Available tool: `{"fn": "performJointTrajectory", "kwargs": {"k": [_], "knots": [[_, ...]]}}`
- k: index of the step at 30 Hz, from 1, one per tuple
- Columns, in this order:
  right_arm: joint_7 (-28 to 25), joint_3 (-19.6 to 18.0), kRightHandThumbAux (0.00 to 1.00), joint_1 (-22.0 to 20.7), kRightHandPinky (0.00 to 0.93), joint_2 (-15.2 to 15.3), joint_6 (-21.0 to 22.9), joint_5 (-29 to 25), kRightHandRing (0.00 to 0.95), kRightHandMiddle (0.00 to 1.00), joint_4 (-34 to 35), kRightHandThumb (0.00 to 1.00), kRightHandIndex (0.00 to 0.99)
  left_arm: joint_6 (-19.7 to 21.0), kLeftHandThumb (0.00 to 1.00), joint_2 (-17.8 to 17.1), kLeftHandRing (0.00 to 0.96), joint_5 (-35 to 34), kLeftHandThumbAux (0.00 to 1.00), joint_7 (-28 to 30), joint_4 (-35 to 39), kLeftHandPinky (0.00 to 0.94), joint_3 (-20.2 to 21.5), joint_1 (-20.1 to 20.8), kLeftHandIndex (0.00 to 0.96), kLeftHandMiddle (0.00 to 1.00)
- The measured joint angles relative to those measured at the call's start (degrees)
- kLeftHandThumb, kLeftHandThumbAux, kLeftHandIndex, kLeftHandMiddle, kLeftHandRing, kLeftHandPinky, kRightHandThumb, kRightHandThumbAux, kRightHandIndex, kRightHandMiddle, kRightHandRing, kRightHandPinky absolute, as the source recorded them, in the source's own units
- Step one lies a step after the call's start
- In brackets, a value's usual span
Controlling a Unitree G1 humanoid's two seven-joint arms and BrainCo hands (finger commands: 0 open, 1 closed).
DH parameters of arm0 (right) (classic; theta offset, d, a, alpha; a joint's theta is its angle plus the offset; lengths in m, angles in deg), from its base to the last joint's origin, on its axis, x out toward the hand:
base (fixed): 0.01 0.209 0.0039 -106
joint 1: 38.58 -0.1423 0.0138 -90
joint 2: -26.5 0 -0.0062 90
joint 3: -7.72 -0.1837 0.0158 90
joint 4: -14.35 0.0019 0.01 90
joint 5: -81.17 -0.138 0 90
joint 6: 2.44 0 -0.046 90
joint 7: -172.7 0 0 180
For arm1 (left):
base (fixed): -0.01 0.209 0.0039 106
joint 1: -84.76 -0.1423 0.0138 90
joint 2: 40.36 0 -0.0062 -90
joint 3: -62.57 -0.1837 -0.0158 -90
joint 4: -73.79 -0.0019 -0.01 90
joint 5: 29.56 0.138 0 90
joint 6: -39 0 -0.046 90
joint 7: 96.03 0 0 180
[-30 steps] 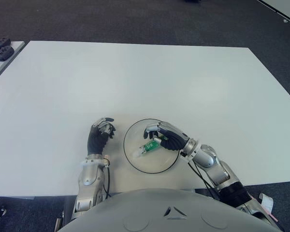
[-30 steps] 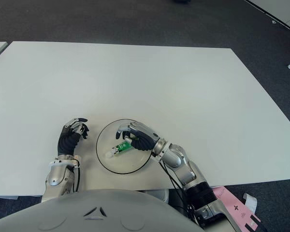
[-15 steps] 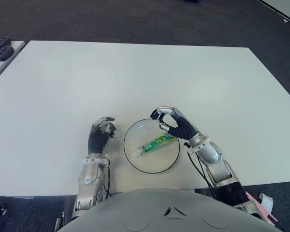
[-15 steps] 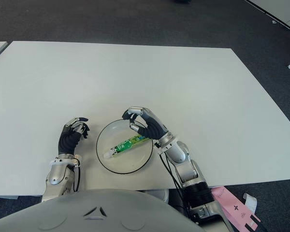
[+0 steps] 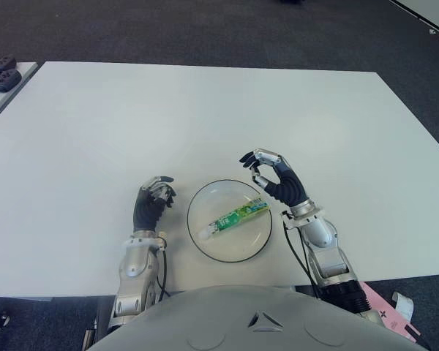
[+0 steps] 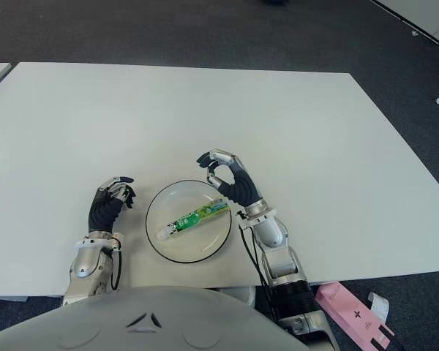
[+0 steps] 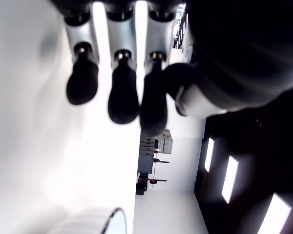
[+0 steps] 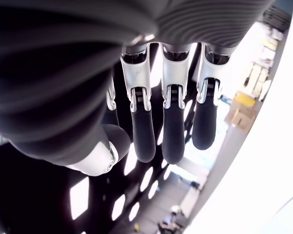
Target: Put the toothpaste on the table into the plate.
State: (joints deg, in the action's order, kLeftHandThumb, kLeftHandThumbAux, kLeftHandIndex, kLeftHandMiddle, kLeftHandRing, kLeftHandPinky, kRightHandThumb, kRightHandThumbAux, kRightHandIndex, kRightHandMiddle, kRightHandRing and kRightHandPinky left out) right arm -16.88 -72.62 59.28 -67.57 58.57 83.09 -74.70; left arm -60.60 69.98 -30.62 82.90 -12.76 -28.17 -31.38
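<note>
Now, the toothpaste (image 5: 233,218) lies inside the plate (image 5: 205,248), low and just right of centre in the left eye view. Its long axis runs on a diagonal: white cap end toward the lower left of the plate, flat crimped end up toward the upper right, close to the rim there. Nothing is holding it; it sits free on the plate's floor.

Just off that crimped end, up and to the right in the frame, is the right hand (image 5: 275,183). It is beside the plate's upper right rim, apart from the tube, fingers (image 8: 172,122) loosely curled with the thumb tip near the fingertips, pinching nothing. The right wrist view agrees: three fingers hang slack, with only the room behind showing between them.

The left hand (image 5: 151,205) shows on the other side, left of the plate and a little apart from it, fingers (image 7: 122,92) curled in and holding nothing. Whether it touches the table (image 5: 205,117) I can't tell.

So the right hand is the nearer one, with the tube down and to its left in the frame. By the look of it the placing is done, and any next move would just be that hand clearing away from the rim without brushing the crimped end.
</note>
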Motion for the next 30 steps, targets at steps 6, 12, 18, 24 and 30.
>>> {"fn": "performJointTrajectory", "kwargs": {"k": [6,12,18,24,30], "knots": [[-1.4,-3.3,0.732,1.2,0.444,-2.3,5.7,-9.2,0.430,0.428,1.0,0.682,0.415,0.0,0.705,-0.3,0.719,0.0,0.721,0.0,0.0,0.712,0.0,0.0,0.432,0.725],[-0.7,-5.7,0.731,2.0,0.443,-5.6,8.6,-14.2,0.427,0.431,2.3,0.677,0.415,0.0,0.704,-0.6,0.720,0.0,0.721,0.0,0.0,0.711,0.0,0.0,0.432,0.727],[0.3,-7.3,0.729,3.3,0.458,-9.4,12.3,-18.5,0.438,0.439,4.1,0.682,0.415,0.1,0.705,-0.9,0.712,0.0,0.721,0.0,0.0,0.699,0.0,0.1,0.432,0.721],[0.9,-9.4,0.729,4.4,0.464,-11.8,16.0,-21.9,0.447,0.442,4.9,0.686,0.416,0.1,0.705,-1.1,0.714,-0.1,0.721,0.0,0.0,0.706,0.0,0.2,0.432,0.722],[1.7,-11.8,0.729,5.5,0.464,-13.3,18.6,-23.5,0.451,0.446,4.1,0.692,0.417,0.3,0.704,-1.1,0.710,0.0,0.721,0.0,0.0,0.698,-0.1,0.2,0.432,0.720]]}}
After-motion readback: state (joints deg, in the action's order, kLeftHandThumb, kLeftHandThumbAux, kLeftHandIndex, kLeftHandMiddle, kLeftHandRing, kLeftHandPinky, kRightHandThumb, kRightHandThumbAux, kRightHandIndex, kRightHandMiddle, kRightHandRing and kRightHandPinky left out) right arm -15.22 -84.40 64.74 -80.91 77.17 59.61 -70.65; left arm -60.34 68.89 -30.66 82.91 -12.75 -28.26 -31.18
